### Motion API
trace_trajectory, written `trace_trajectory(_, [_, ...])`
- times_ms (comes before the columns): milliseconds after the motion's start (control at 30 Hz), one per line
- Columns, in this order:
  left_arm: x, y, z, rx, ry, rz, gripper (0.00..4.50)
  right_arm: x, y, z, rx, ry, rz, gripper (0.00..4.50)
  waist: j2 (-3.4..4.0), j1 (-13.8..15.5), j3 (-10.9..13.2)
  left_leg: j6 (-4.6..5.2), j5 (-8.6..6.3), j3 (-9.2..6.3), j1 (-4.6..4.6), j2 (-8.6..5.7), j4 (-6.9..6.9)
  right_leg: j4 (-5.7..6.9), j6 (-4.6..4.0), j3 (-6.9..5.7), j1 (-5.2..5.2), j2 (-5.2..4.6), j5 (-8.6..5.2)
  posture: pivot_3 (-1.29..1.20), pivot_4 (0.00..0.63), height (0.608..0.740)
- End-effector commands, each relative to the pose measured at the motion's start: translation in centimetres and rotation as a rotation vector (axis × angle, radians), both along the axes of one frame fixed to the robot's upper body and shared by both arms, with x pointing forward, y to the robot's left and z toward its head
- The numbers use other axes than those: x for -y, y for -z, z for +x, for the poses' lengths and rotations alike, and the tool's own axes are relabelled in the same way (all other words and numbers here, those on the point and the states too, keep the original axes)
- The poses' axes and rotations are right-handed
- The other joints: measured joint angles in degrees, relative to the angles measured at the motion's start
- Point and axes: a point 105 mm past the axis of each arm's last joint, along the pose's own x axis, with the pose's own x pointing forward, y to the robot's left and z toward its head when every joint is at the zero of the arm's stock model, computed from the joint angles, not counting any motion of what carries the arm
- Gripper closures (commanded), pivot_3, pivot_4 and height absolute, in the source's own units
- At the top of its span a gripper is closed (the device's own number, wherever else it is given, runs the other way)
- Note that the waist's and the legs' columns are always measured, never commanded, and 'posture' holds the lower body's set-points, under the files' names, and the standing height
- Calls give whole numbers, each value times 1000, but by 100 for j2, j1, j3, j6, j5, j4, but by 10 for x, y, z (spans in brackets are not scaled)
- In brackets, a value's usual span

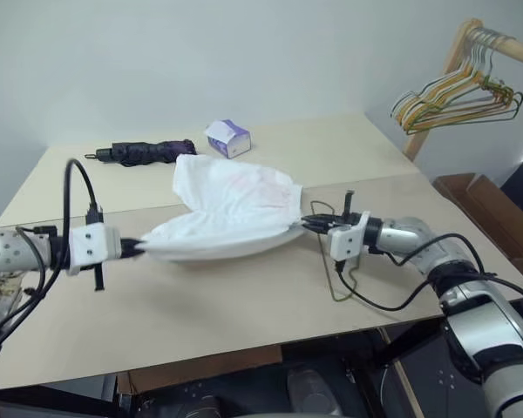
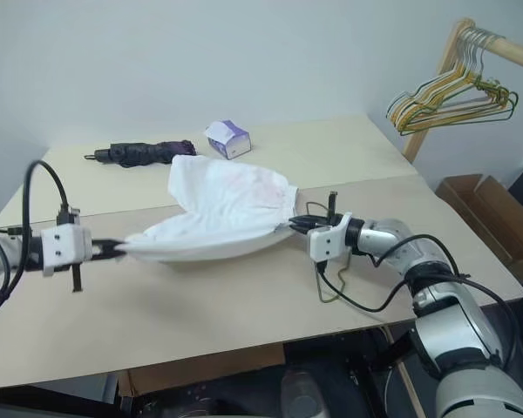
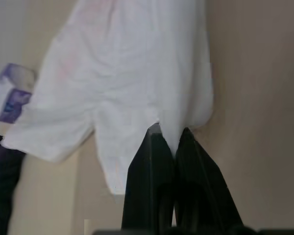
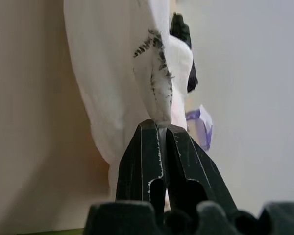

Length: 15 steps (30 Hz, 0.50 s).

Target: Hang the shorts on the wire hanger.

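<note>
White shorts [image 1: 231,213] hang stretched between two robot arms over a pale wooden table [image 1: 244,305], the cloth sagging in a shallow curve with its far part draped back onto the tabletop. The left gripper [image 1: 138,247], at the left end, is clenched on the hem corner of one leg; its wrist view shows the two black fingers [image 3: 149,186] pressed together with white fabric pinched between them. The right gripper [image 1: 307,224], at the right end, is likewise clamped on the waistband, its fingers [image 4: 142,161] closed around a bunched fold of cloth. A thin olive-grey wire hanger [image 1: 342,283] hangs from the right gripper. Toward the far side of the table sit a small white-and-purple tissue box [image 1: 227,138] and, to its left, a folded dark umbrella [image 1: 144,152]. At the far right, a bunch of coloured hangers [image 1: 453,96] hangs from a wooden rail [image 1: 506,45].
</note>
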Motion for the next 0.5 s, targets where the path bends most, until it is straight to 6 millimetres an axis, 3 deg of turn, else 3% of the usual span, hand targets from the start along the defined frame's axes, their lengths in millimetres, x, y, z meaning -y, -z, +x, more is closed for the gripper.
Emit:
trace_trajectory(33, [-9,-7,-21,-131,15,95,4484,19,3,-4,27,43,-48,4500,0,40,0,2,-2,2,9,1,-2,0,-9,0,7,0,-7,-152,0,740])
trace_trajectory(300, [6,10,-61,-338,145,169,4484,26,13,-17,62,61,-84,4500,-2,131,1,7,-5,10,2,1,-3,-5,-14,5,2,-1,-12,-178,0,740])
trace_trajectory(500, [25,19,-88,-429,236,127,4484,30,25,-48,9,38,-83,4500,-5,182,3,13,-10,10,-3,1,-1,-15,-17,5,4,-1,-14,-183,0,740])
